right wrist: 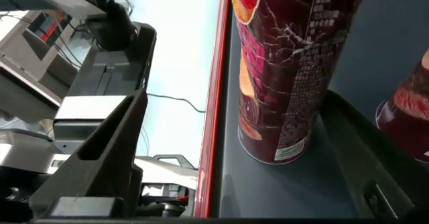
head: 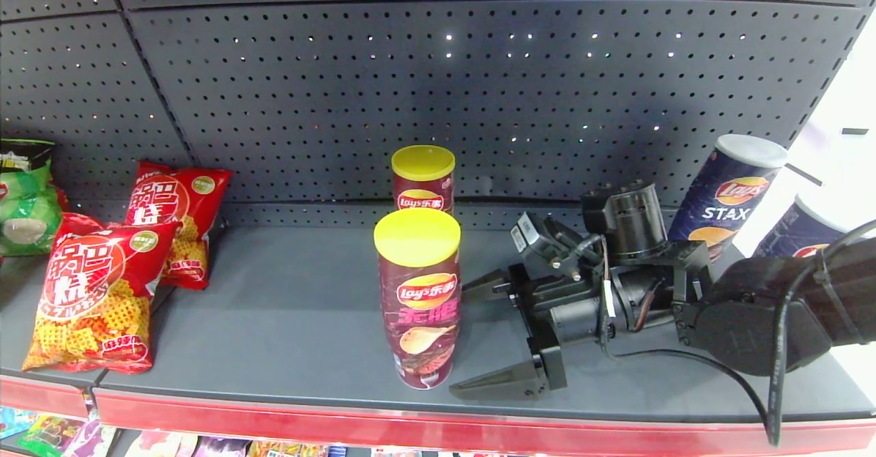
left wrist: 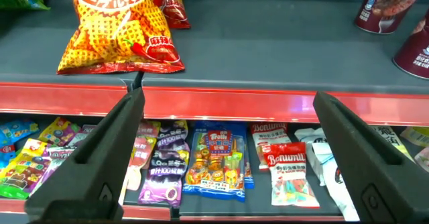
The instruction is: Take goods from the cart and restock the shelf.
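Two maroon chip cans with yellow lids stand upright on the grey shelf (head: 294,320): the front can (head: 419,299) near the red front edge, the back can (head: 423,178) behind it by the pegboard. My right gripper (head: 464,337) lies low over the shelf just right of the front can, open, with its fingertips on either side of the can's right flank and no contact visible. In the right wrist view the front can (right wrist: 288,70) stands between the wide-spread fingers. My left gripper (left wrist: 229,96) is open and holds nothing, in front of the shelf's red edge (left wrist: 221,103).
Red snack bags (head: 96,299) (head: 179,217) and a green bag (head: 24,204) fill the shelf's left. Two dark blue cans (head: 732,190) (head: 814,231) stand at the right end. Free shelf lies between the bags and the cans. Small snack packs (left wrist: 221,160) fill the shelf below.
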Tool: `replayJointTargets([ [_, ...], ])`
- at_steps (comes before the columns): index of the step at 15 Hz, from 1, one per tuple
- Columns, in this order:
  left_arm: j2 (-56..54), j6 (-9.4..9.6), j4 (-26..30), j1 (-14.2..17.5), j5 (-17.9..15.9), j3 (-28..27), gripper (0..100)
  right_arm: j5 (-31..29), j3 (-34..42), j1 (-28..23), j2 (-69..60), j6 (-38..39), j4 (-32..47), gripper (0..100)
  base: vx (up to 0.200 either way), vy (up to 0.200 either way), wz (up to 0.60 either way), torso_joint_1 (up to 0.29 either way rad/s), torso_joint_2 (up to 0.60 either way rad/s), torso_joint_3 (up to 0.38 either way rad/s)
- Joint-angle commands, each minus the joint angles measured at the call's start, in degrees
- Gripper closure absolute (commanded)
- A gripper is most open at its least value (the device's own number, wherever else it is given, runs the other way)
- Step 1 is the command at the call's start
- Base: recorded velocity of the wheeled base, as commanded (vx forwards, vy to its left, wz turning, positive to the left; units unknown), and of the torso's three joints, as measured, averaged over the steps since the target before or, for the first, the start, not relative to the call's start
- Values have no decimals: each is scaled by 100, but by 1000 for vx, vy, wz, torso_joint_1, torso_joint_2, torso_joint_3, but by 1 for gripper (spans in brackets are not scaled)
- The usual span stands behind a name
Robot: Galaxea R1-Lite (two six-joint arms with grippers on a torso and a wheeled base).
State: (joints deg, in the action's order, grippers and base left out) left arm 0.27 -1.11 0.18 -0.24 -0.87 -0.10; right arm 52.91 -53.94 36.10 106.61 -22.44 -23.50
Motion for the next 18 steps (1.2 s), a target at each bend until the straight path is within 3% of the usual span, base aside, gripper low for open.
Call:
replayJointTargets([
  [1,8,-3,-1,-2,-1,1,0,0,-2,3,9,3,4,0,0,0,0,0,0,0],
  [18,8,-3,-1,-2,-1,1,0,-8,218,-15,-149,21,12,0,0,0,0,0,0,0],
])
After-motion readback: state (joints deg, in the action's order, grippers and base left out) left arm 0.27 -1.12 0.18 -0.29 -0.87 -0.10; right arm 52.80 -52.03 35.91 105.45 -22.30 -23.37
